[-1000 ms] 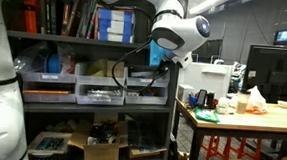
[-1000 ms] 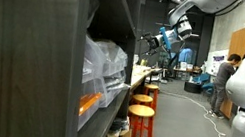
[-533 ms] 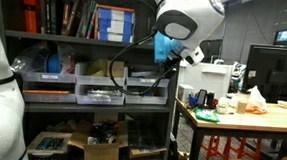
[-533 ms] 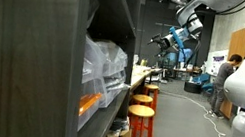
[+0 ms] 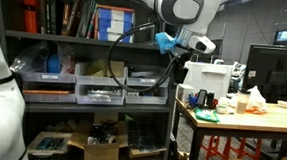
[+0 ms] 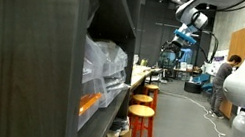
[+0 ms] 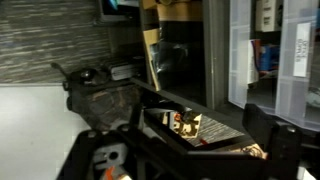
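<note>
Hand (image 5: 180,70) jaws spread, aloft | wooden table (image 5: 261,119) lengthwise across an exterior view

In an exterior view I face the shelf (image 5: 83,81) head on from a little way back, with the table (image 5: 243,116) beside it. In an exterior view I sit right against the shelf's side, looking along it down the room. Both see the arm (image 5: 183,10) up high. My wrist view looks down past the shelf and its clear bins to the floor.

Row of books (image 5: 67,15), clear plastic bins (image 5: 98,87), cardboard box (image 5: 106,149), orange stools (image 6: 141,109)
</note>
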You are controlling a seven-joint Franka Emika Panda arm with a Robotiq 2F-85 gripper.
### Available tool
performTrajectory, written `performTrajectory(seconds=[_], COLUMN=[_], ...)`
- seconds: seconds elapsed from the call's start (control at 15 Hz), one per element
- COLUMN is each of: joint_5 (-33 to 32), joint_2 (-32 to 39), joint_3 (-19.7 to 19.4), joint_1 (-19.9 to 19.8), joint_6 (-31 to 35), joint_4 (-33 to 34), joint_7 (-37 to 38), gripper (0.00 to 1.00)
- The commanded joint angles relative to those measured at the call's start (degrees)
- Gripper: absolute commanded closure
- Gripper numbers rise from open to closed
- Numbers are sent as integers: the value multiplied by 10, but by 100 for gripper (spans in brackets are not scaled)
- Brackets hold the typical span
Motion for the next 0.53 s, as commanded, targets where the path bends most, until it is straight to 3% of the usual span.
performTrajectory(seconds=[0.0,0.27,0.4,0.47], joint_5=[-107,-154,-121,-69], joint_2=[-14,-53,-75,-80], joint_3=[8,17,12,2], joint_1=[-1,11,20,28], joint_6=[1,17,22,23], joint_4=[15,4,-4,-9], joint_7=[46,17,-17,-37], gripper=[0,0,0,0])
